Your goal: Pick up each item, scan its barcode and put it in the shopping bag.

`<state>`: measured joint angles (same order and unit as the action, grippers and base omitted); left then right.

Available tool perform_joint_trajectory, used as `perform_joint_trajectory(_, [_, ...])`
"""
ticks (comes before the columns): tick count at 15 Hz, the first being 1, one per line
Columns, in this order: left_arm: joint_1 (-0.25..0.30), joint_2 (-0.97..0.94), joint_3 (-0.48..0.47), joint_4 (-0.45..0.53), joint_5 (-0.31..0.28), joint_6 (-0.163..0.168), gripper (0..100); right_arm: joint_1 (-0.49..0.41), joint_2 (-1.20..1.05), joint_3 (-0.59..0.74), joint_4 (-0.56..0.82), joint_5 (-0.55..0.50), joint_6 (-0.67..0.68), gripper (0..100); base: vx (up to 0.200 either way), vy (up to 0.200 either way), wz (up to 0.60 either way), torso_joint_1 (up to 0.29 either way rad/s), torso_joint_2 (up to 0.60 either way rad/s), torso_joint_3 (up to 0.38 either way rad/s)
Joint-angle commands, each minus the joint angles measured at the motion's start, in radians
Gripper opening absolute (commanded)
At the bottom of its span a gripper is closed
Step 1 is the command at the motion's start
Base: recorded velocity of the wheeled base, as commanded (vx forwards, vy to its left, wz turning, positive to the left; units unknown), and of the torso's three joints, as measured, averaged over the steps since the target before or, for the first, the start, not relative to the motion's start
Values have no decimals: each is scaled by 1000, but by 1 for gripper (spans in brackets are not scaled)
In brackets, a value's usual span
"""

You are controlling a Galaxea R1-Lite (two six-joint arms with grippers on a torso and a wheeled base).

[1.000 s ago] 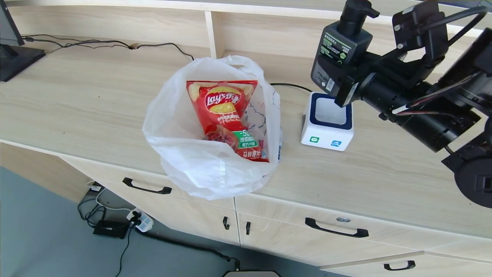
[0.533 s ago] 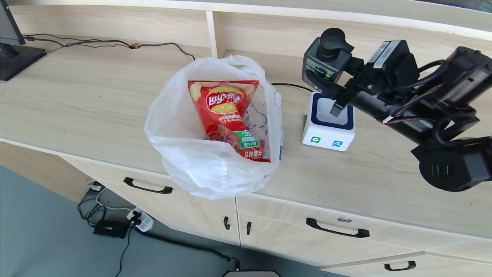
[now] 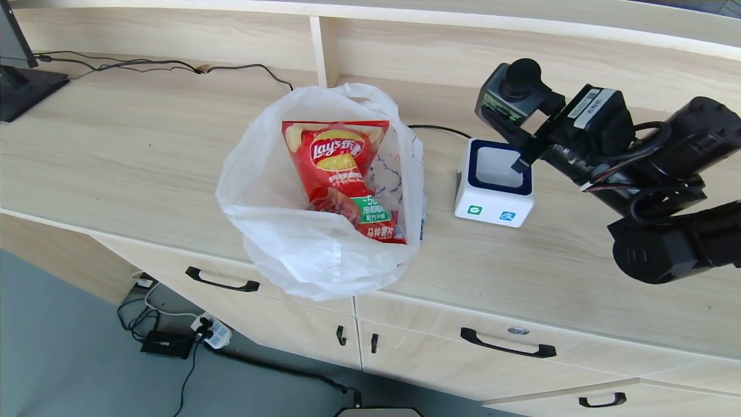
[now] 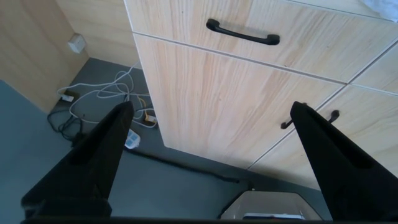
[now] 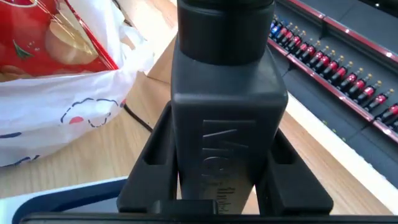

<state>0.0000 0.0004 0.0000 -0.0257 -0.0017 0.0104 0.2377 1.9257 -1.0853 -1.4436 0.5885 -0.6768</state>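
Head overlooks counter [image 3: 145, 150]; right wrist close, shares bag [image 3: 278, 243]; left faces drawers [image 4: 249, 87].

One white bag [image 3: 312, 255], one red chip packet [image 3: 338, 174], one dark bottle [image 3: 505, 103], one white scanner [image 3: 492, 200], one monitor [image 3: 26, 87], three long drawer handles [image 3: 221, 280], two short handles [image 3: 340, 335].

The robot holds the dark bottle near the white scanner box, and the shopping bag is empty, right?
Not quite: the shopping bag is not empty. The head view shows a red chip packet inside it. The rest holds: the right gripper grips the dark bottle near the white scanner box.
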Motion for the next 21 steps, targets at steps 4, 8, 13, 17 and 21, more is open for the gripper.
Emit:
perform_joint_trajectory(4, [0,0,0,0,0,0,100,-24,-30,122,-54,-7,-6,0,0,0,0,0,0,0])
perform_joint_trajectory(8, [0,0,0,1,0,0,100,-23,-37,151,-58,-9,-23,0,0,0,0,0,0,0])
perform_joint_trajectory(13, [0,0,0,3,0,2,100,-17,-88,157,-58,-119,17,0,0,0,0,0,0,0])
perform_joint_trajectory(17, [0,0,0,3,0,2,100,111,-128,189,-55,-299,59,0,0,0,150,1,1,1])
perform_joint_trajectory(21, [0,0,0,3,0,0,100,175,-126,214,-55,-397,72,0,0,0,600,1,2,2])
